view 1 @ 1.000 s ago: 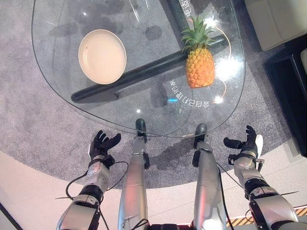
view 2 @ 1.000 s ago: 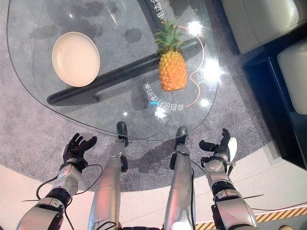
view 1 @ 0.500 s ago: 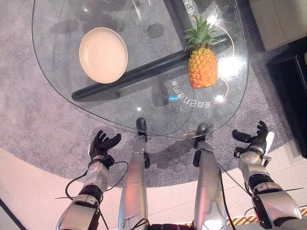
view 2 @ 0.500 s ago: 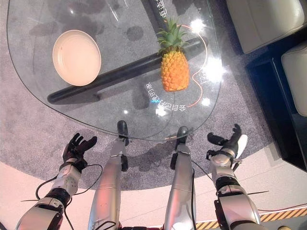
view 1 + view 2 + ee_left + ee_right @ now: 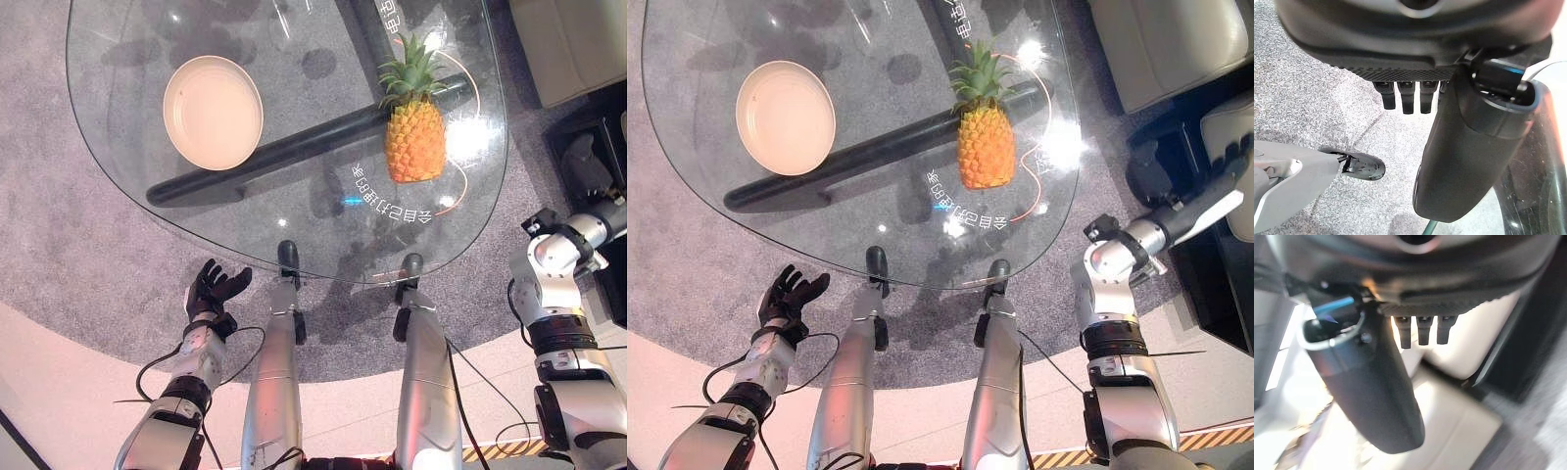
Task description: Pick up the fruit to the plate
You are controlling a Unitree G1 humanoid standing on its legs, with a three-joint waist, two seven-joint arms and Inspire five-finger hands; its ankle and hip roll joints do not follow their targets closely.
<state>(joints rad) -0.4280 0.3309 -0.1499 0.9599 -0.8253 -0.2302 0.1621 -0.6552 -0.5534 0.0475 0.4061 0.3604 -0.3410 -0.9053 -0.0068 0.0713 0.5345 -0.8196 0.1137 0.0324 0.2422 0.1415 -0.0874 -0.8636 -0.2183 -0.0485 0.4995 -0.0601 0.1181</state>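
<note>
Glass bench [image 5: 127, 186] with a rounded near rim, see-through down to the grey carpet [image 5: 69, 264] and a dark bar-shaped base [image 5: 294, 147] running slantwise beneath the top. Cream plate [image 5: 213, 112] on the bench's left half, well in from the rim, bare inside. Pineapple [image 5: 414, 145] lying on the right half, leafy crown pointing away toward the far side, body close to the right rim, well apart from the plate. Bare glass between plate and pineapple, and a wide bare band along the near rim. White print on the glass just in front of the fruit.

Pale sofa cushions [image 5: 1161, 44] beyond the bench's right edge, with a dark low piece of furniture [image 5: 1215, 264] beside them, crowding the room on that side. Open carpet to the left and along the near rim.

Left hand [image 5: 209, 291] low over the carpet, short of the near rim, fingers pointing mostly down, spread and relaxed, holding nothing, touching nothing; same in the left wrist view, straight fingers [image 5: 1407, 100] hanging over carpet. Right hand [image 5: 1227, 163] out past the right rim, toward the sofa, well off the pineapple; in the right wrist view fingers [image 5: 1422, 333] straight, thumb standing clear, nothing gripped.
</note>
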